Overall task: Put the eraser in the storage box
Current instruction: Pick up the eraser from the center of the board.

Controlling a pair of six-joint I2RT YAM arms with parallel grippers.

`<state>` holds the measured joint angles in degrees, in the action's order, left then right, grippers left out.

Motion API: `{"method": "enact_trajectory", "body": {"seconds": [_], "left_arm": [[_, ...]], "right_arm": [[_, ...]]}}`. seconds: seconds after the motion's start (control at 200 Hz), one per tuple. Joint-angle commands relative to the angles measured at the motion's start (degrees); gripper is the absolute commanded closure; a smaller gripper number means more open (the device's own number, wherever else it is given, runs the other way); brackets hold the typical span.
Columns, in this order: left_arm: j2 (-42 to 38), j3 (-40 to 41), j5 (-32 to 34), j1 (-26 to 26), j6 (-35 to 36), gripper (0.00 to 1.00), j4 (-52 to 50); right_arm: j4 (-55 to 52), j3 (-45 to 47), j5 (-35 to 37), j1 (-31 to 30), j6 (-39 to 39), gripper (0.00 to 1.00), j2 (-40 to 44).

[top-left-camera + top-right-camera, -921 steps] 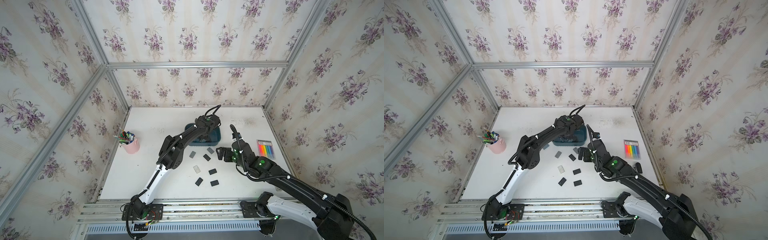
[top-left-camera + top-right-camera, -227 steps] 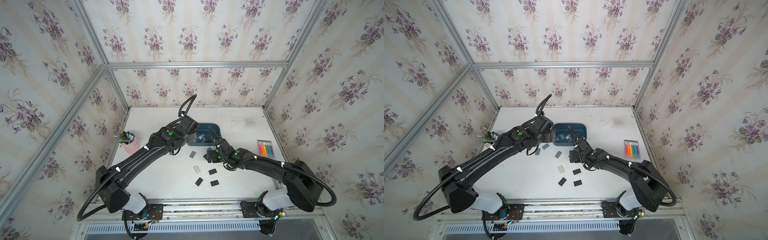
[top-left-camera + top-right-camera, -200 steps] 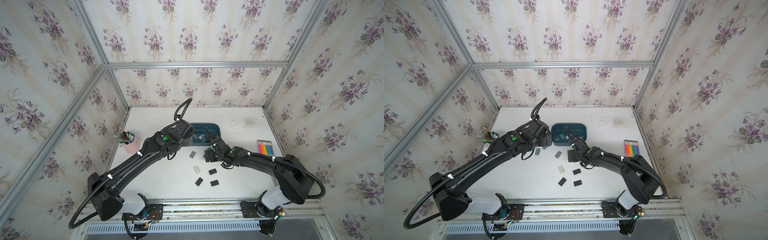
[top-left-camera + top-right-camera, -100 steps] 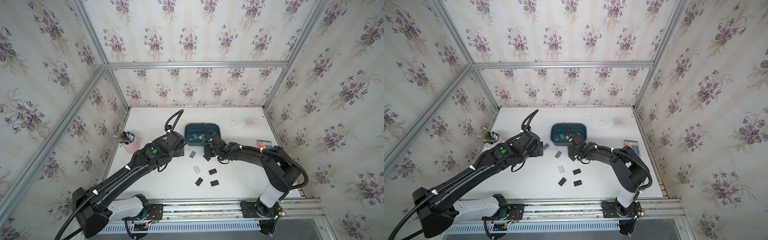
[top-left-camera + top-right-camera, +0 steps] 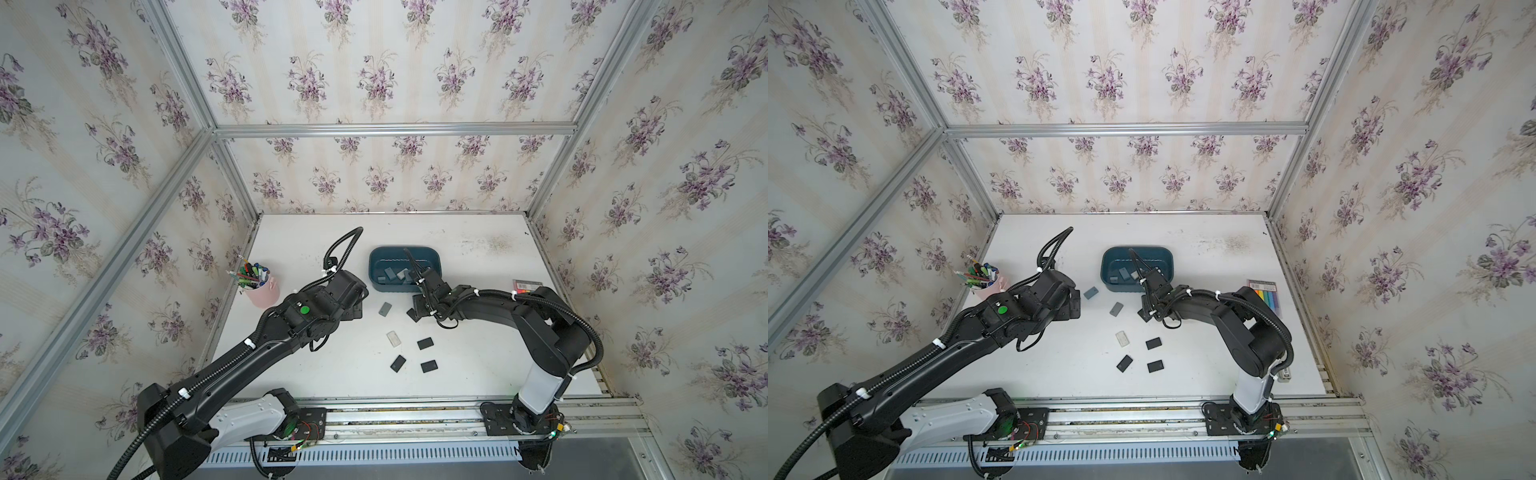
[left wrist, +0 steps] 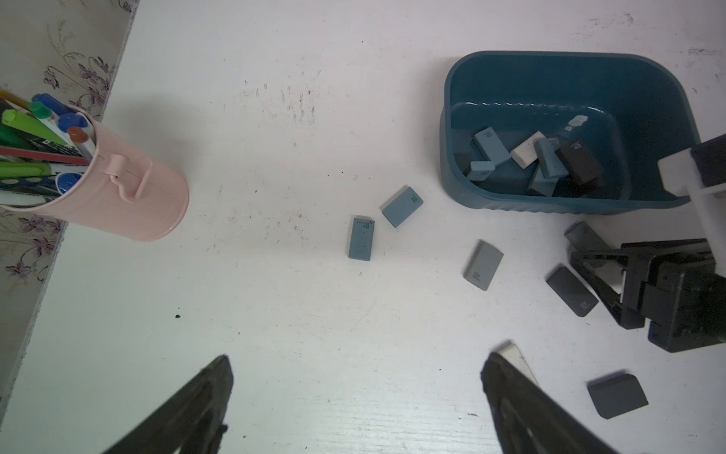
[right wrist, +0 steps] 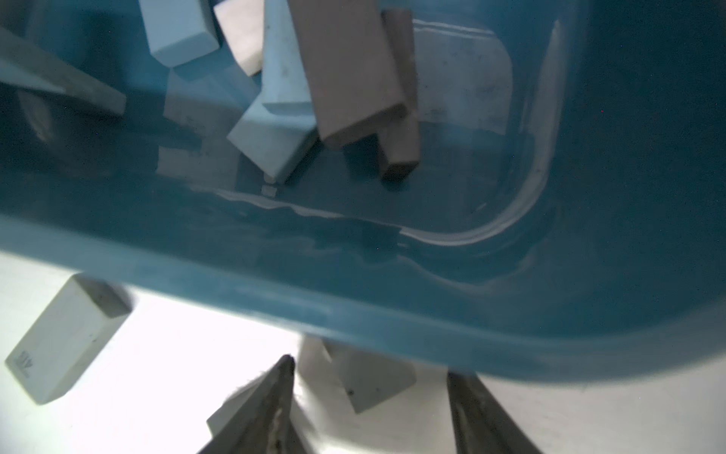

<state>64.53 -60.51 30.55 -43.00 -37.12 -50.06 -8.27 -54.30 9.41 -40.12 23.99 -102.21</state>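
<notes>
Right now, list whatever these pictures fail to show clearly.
Right gripper: fingertips too small to separate in both top views; in the right wrist view the box rim is in the way, so contact with the eraser between them is unreadable.
Print on the loose erasers: too small in both top views.
Storage box: cut off by the right wrist view's edges.
Marker pack: mostly behind the right arm in a top view.

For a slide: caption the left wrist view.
Open left gripper facing scattered erasers; teal storage box holding several; pink pen cup.
</notes>
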Motion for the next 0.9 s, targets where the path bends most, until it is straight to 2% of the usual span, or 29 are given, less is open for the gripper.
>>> {"method": "enact_trajectory", "body": {"seconds": [0.0, 0.075, 0.13, 0.245, 0.38, 0.589, 0.894], "left_arm": [[-0.1, 0.3, 2.0, 0.1, -0.9, 0.01, -0.4], [0.1, 0.3, 1.9, 0.1, -0.9, 0.01, -0.3], [0.2, 0.2, 1.9, 0.1, -1.0, 0.01, -0.3], [0.2, 0.5, 1.7, 0.1, -1.1, 0.01, -0.1], [0.3, 0.9, 1.5, 0.2, -1.3, 0.01, 0.4], [1.2, 0.8, 0.9, 0.2, -1.4, 0.01, 0.8], [3.1, 0.7, -0.3, 0.3, -1.7, 0.01, 1.6]], "right_arm": [[0.8, -0.3, -0.4, 0.0, -0.1, 0.48, -0.6], [0.7, -0.7, -0.3, -0.1, -0.2, 0.50, -1.1], [0.6, -0.8, -0.5, 0.0, -0.2, 0.58, -1.4], [0.7, -0.2, -1.0, -0.1, 0.1, 0.67, -1.1], [1.1, 1.4, -1.0, 0.0, 0.3, 0.73, 0.1], [0.7, 3.1, -1.4, 0.0, 1.0, 0.76, 2.0], [-2.3, 6.6, -0.5, -0.9, 3.0, 0.79, 11.3]]}}
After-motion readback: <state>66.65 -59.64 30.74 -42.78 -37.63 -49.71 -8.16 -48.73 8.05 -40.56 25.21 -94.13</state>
